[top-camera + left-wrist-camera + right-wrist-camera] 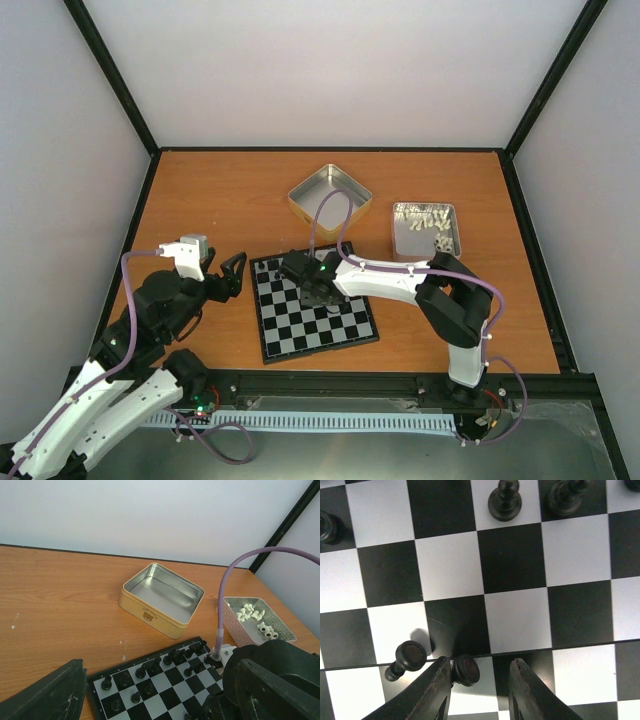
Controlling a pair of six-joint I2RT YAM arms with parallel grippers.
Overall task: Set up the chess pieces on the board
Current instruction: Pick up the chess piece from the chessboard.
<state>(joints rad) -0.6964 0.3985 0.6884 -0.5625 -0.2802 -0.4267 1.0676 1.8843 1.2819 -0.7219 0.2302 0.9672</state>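
Right gripper [480, 665] hovers over the chessboard [515, 560], jaws apart around a black chess piece [465, 670] touching one finger; left gripper [238, 275] gapes beside it.

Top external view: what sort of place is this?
Probably a lab robot test cell: wooden table walled by plain white panels in black framing, two arms bolted at its near edge, a chessboard and two metal tins as props.
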